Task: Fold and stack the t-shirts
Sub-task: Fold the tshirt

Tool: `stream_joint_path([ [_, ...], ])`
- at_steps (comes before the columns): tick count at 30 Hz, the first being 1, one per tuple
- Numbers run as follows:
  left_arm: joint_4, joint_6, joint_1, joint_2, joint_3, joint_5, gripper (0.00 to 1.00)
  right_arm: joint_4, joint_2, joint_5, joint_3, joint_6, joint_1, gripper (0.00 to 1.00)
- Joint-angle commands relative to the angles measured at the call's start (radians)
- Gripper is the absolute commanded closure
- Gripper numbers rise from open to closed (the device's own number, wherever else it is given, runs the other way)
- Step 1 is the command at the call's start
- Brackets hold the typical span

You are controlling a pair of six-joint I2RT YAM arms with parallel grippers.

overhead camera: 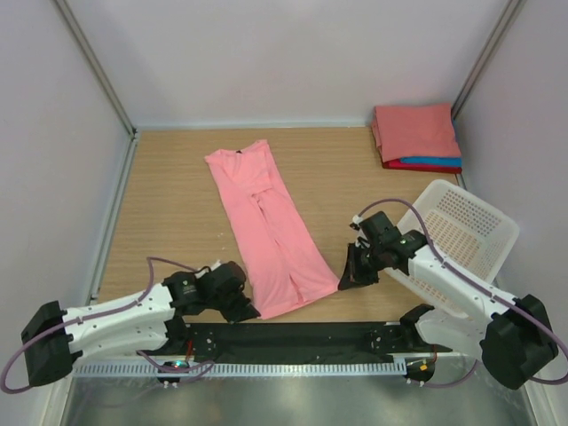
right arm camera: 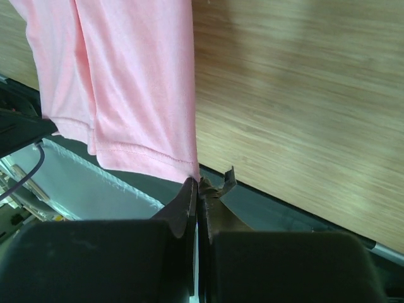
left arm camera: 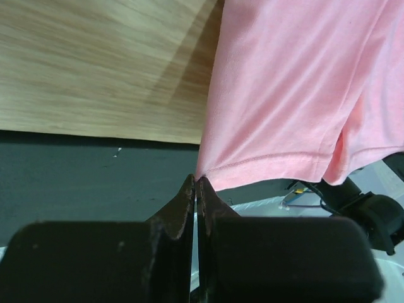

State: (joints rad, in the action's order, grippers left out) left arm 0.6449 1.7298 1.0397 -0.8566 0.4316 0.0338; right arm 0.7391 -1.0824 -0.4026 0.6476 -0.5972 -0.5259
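Table: wood top, everything rests on it.
Pink t-shirt: flat mid-table, sleeves turned in, collar far, hem toward the arms.
Basket: white mesh, right side, beside the right arm.
Folded stack: far right corner, salmon over blue over red.
Left gripper: clenched on the hem's left corner.
Right gripper: clenched on the hem's right corner.
Step, judged: adjust the hem in place. Lift both corners level and together, keep the cloth taut, lay the edges square.
Views: the top view gives the whole shirt and the stack. Only the wrist views show each pinch at the hem stitching.
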Motion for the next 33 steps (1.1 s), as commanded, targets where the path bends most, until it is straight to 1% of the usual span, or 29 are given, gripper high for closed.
stream_joint_path([
  [1,-0.050,0.059,0.037,-0.040,0.012,-0.038,0.99,0.057,0.032,0.019,0.001,-0.026,-0.008,0.99],
  [4,-0.053,0.040,0.039,-0.090,0.061,-0.040,0.99,0.069,0.010,0.036,0.043,-0.007,-0.009,0.99],
  [6,-0.065,0.042,0.039,-0.098,0.071,-0.064,1.00,0.072,-0.032,0.054,0.070,0.005,-0.009,0.99],
  [11,-0.189,0.079,-0.003,-0.065,-0.013,-0.038,1.00,0.100,-0.166,0.090,0.214,0.056,-0.009,0.99],
  [12,-0.185,0.067,-0.033,-0.052,-0.020,-0.040,1.00,0.103,-0.191,0.097,0.242,0.065,-0.009,0.99],
  [14,-0.180,0.036,-0.088,-0.041,-0.034,0.017,1.00,0.114,-0.258,0.122,0.326,0.089,-0.009,0.99],
  [15,-0.180,-0.019,-0.168,-0.038,-0.036,0.043,1.00,0.117,-0.283,0.126,0.354,0.096,-0.009,0.99],
  [17,-0.180,-0.082,-0.242,-0.047,-0.018,0.109,1.00,0.126,-0.358,0.134,0.435,0.118,-0.010,0.99],
  [18,-0.179,-0.146,-0.319,-0.076,-0.004,0.129,1.00,0.128,-0.381,0.137,0.486,0.122,-0.011,0.99],
  [19,-0.171,-0.188,-0.351,-0.097,0.019,0.167,1.00,0.135,-0.428,0.143,0.509,0.126,-0.010,0.99],
  [21,-0.128,-0.258,-0.417,-0.159,0.105,0.201,1.00,0.138,-0.473,0.145,0.555,0.135,-0.009,0.99],
  [22,-0.120,-0.326,-0.473,-0.229,0.130,0.222,1.00,0.140,-0.494,0.145,0.604,0.140,-0.009,0.99],
  [23,-0.111,-0.352,-0.496,-0.261,0.154,0.248,1.00,0.141,-0.542,0.143,0.630,0.142,-0.009,0.99],
  [25,-0.088,-0.421,-0.552,-0.344,0.240,0.253,1.00,0.149,-0.591,0.146,0.717,0.155,-0.009,0.99],
  [26,-0.064,-0.443,-0.569,-0.364,0.272,0.253,1.00,0.166,-0.623,0.151,0.750,0.161,-0.009,0.99],
  [27,-0.051,-0.463,-0.589,-0.386,0.323,0.256,1.00,0.178,-0.678,0.153,0.823,0.166,-0.008,0.99],
  [28,-0.039,-0.478,-0.624,-0.416,0.350,0.258,1.00,0.186,-0.709,0.153,0.858,0.178,-0.006,0.99],
  [31,0.005,-0.541,-0.688,-0.456,0.424,0.274,1.00,0.220,-0.823,0.154,1.004,0.191,0.000,0.99],
  [32,0.016,-0.568,-0.731,-0.481,0.438,0.282,1.00,0.235,-0.849,0.151,1.043,0.192,0.003,0.99],
  [33,0.025,-0.584,-0.750,-0.492,0.452,0.287,1.00,0.243,-0.881,0.148,1.117,0.194,0.006,0.99],
])
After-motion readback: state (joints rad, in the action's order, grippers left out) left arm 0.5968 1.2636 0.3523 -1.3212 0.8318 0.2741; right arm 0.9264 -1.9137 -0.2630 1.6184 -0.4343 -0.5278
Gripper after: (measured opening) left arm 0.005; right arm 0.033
